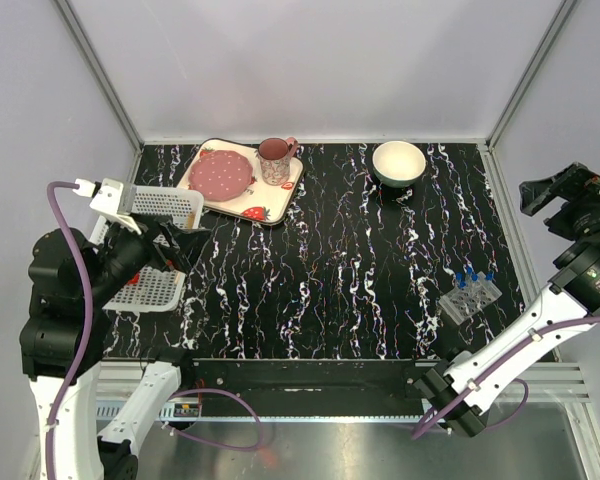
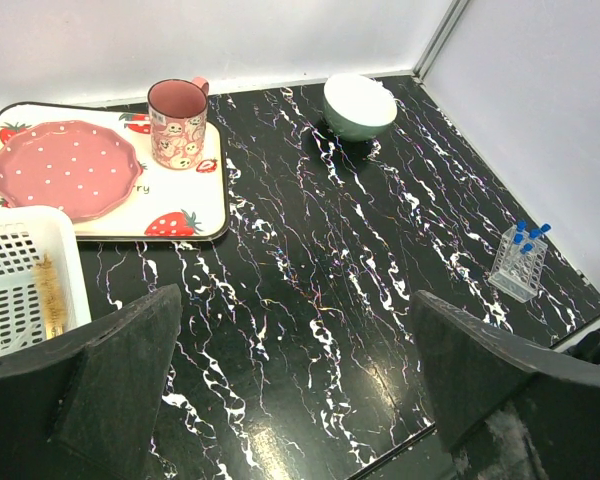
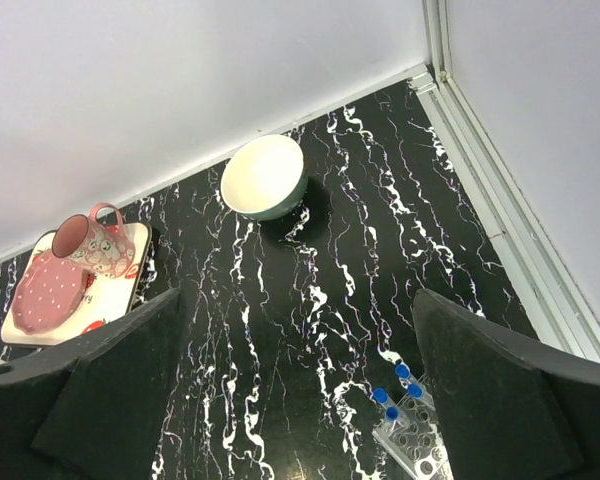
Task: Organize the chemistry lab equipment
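Brush (image 2: 50, 292) laid in the white basket (image 2: 68, 258) is revealed by the left wrist view and the top external view, the tube rack (image 1: 470, 296) is seen near the right edge of the bench (image 1: 330, 280), and left pincer (image 2: 300, 370) and right pincer (image 3: 300, 380) are held released.

My L arm (image 1: 70, 290) sits folded at the left side, elbow bent back twd its base, wrist turned inward. L gripper (image 1: 180, 243) is raised and points twd the middle, tilted down. On the L wrist cam its jaws are spread wide, dark fingers (image 2: 120, 390) in the lower corners, nothing btwn them. R arm (image 1: 525, 335) stretches from its base up and out to the far right, long link angled steeply. R gripper (image 1: 545, 192) is held high at the right edge, facing inward. R wrist cam: jaws wide apart too, fingers (image 3: 500, 400) empty.
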